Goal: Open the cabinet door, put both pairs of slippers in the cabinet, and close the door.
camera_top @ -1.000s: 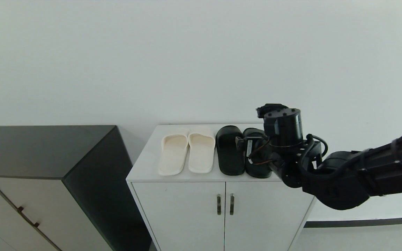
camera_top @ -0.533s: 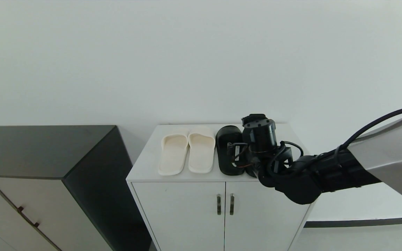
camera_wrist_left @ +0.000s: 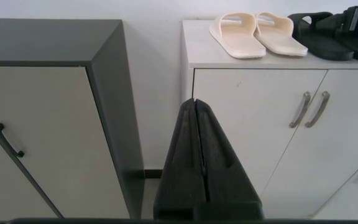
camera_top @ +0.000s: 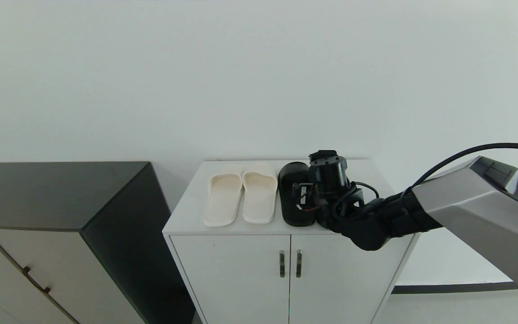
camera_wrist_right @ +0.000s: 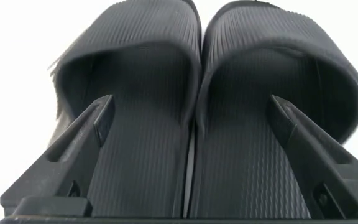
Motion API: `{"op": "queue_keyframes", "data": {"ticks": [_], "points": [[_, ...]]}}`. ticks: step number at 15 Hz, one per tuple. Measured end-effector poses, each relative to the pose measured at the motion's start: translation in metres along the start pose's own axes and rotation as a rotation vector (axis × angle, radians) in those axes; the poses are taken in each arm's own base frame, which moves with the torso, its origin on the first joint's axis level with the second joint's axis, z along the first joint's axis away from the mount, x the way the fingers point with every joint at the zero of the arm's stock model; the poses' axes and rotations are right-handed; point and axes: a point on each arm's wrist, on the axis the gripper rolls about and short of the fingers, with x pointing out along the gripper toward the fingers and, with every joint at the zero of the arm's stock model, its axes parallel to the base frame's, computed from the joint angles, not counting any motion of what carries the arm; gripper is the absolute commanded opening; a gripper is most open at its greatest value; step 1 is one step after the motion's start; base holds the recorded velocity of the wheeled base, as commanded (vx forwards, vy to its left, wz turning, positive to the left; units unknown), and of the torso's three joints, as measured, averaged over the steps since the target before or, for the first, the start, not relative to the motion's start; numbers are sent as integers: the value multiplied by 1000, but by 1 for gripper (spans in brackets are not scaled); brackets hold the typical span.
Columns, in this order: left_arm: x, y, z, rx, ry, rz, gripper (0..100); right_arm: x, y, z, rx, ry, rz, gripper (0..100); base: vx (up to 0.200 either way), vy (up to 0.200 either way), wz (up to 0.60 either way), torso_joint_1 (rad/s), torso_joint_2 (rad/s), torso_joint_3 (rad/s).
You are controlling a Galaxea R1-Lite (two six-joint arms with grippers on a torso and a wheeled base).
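Nearest, left gripper (camera_wrist_left: 196,109), fingers pressed flat together with nothing between them, hanging low in front of the furniture and facing the narrow gap between dark cabinet (camera_top: 61,193) and white cabinet (camera_top: 340,274), well apart from both fronts

Next, the white cabinet's two doors (camera_top: 232,274), both shut, meeting at a centre seam. Two upright bar handles (camera_top: 281,263) just beside that seam, one per door (no gripper on either). Dark cabinet on the left, its right side facing the white cabinet's left side across the gap

Above the doors, front edge of the white top (camera_top: 182,220), with the heels of the slippers set just back from it. Cream slippers (camera_top: 241,198) on the left half, side by side and touching, toes toward the wall, a bare strip of top between them and the left edge. Black slippers (camera_top: 296,198) just beside them on the right, likewise toes to the wall, the right one largely hidden behind the right arm's wrist in the head view. Right gripper (camera_wrist_right: 191,102) over the black pair from the heel side, fingers (camera_wrist_right: 92,143) spread wide apart, one above each footbed, tips pointing at the strap openings, holding nothing; contact with the soles impossible to tell. More bare top from the black pair out to the right edge

Farthest, plain wall (camera_top: 259,81) directly behind the cabinet's back edge
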Motion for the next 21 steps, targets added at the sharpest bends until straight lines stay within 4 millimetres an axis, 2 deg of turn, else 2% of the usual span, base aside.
{"op": "queue_keyframes", "data": {"ticks": [4,5,11,15,18,21], "points": [[0,0,0,0,0,0,0,15,-3,4,-20,-20,2,100,0,0,0,0,0,0],[0,0,0,0,0,0,0,19,-4,5,-19,-24,5,0,0,0,0,0,0,0],[0,0,0,0,0,0,0,35,-6,2,-25,-32,-9,0,0,0,0,0,0,0],[0,0,0,0,0,0,0,36,-7,3,-28,-38,-12,0,0,0,0,0,0,0],[0,0,0,0,0,0,0,21,-11,18,-46,-53,-9,0,0,0,0,0,0,0],[0,0,0,0,0,0,0,-7,-18,34,-66,-52,24,0,0,0,0,0,0,0]]}}
